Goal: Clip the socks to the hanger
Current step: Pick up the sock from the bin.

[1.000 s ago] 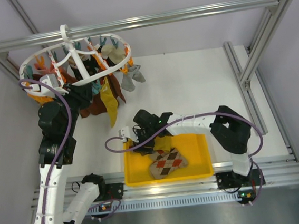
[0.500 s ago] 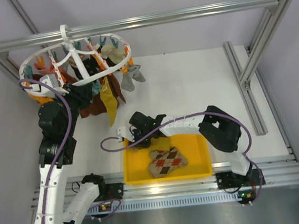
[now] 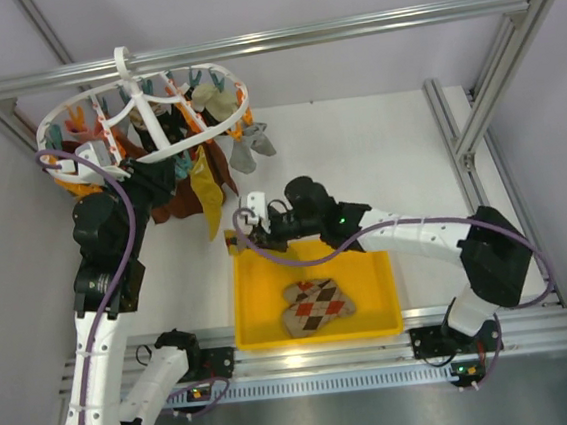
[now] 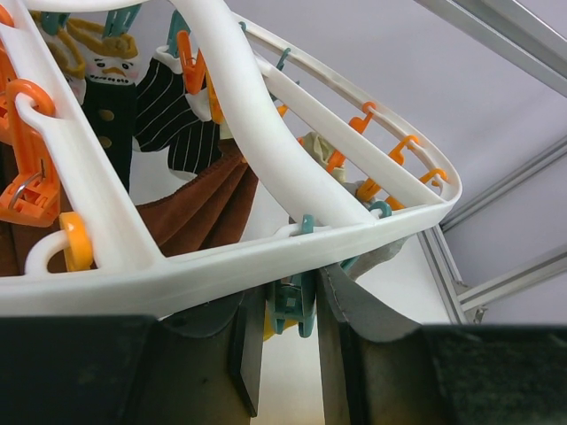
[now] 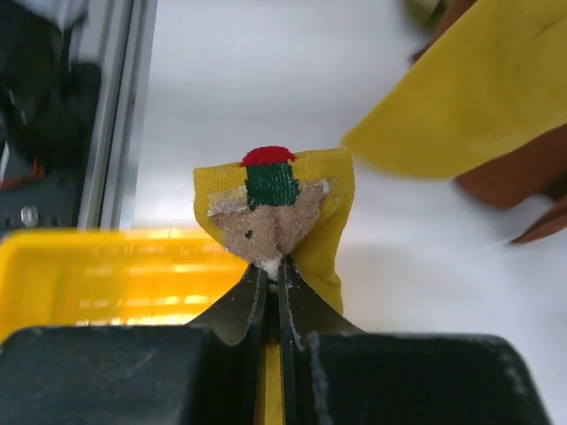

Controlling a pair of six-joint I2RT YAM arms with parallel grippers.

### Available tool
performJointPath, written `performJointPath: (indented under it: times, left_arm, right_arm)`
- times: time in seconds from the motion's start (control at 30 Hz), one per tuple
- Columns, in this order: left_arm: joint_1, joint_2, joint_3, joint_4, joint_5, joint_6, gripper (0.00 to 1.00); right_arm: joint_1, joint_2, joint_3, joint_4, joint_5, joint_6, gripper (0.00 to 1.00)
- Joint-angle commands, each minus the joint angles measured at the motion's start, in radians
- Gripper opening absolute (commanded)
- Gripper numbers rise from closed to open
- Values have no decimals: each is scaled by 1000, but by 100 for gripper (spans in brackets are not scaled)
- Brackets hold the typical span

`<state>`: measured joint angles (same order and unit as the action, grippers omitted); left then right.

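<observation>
The round white hanger hangs at the back left, its rim running across the left wrist view. My left gripper is shut on a teal clip under that rim. My right gripper is shut on a mustard-yellow sock with a brown bear patch, held above the white table by the yellow tray's far left corner. From above, that gripper sits just behind the tray. A tan argyle sock lies in the tray. Another mustard sock hangs clipped from the hanger.
Rust-brown socks and a small grey sock hang from the hanger beside the mustard one. Orange and teal clips line the rim. An aluminium frame rail runs along the table's right side.
My right gripper has closed on the yellow sock in the tray's far left corner and carried it up and back out of the tray. The left arm has not moved.
</observation>
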<state>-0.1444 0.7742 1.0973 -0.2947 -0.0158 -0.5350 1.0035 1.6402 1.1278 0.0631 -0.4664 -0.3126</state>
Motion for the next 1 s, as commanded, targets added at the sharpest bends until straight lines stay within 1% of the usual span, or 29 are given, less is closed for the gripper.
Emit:
performJointPath:
  times: [0.0,0.03,0.1,0.23,0.3,0.37,0.4,0.5,0.53,0.73,0.97]
  left_arm:
    - [11,2,6,101,-32,-28,0]
    - [11,2,7,101,-33,-29,0]
    - [11,4,7,104,-35,-31,0]
    - [11,5,7,106,-30,-39,0]
    - [11,7,9,106,-30,-39,0]
    - [11,8,9,106,-30,-42,0]
    - [11,8,9,106,-30,-42,0]
    - [11,8,9,106,-29,-48,0]
    - [11,8,10,103,-30,-46,0]
    - [11,10,13,97,-33,-45,0]
    - [11,8,13,94,-35,-45,0]
  right_arm:
    - [-40,-86,71,286,-94,151,0]
    - [-43,-88,88,335,-89,193,0]
    - [-54,-89,146,375,-86,234,0]
    - [-59,-68,225,474,-87,380,0]
    - [-49,-43,243,523,-94,406,0]
    - [-40,-25,241,553,-77,426,0]
    - [-34,-5,230,605,-74,440,0]
    - [-28,33,202,685,-54,510,0]
    - [-26,43,192,743,-48,542,0]
    - [-5,89,142,898,-17,558,0]
    - [10,139,106,972,21,511,0]
